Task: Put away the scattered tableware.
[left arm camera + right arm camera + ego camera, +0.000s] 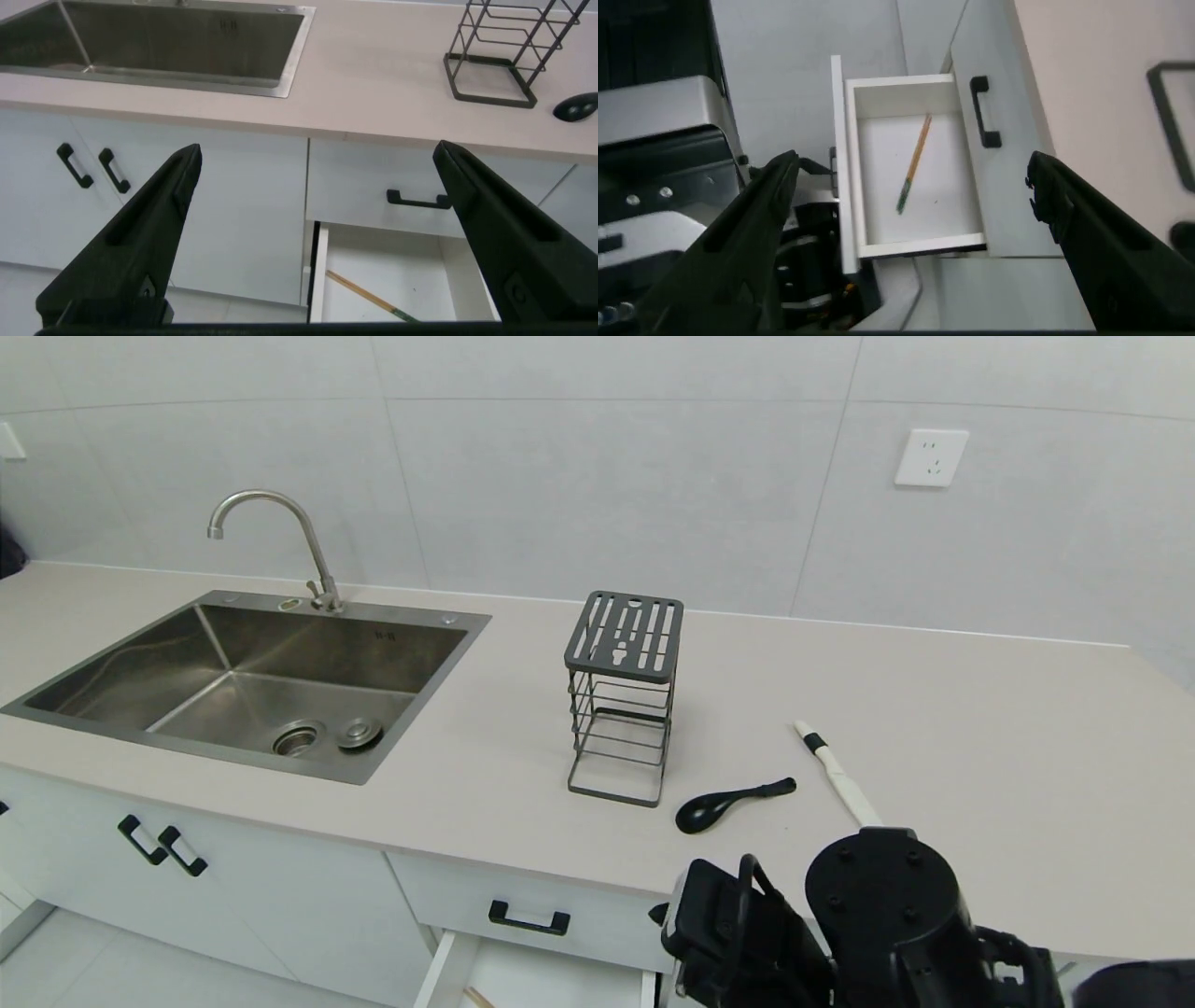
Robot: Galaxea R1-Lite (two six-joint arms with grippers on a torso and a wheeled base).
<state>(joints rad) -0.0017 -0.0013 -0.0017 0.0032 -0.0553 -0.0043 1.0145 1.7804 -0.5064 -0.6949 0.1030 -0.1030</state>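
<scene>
A black spoon lies on the counter beside the dark wire rack, and it also appears as the black spoon in the left wrist view. A white stick-like utensil with a black band lies to its right. Below the counter a white drawer stands pulled out, with a thin wooden chopstick on its floor. My right gripper hangs open over that drawer, holding nothing. My left gripper is open and holds nothing, in front of the cabinets, facing the drawer and chopstick.
A steel sink with a tap fills the counter's left part. Cabinet doors with black handles sit under it. A closed drawer front with a black handle is above the open drawer. My right arm stands at the counter's front edge.
</scene>
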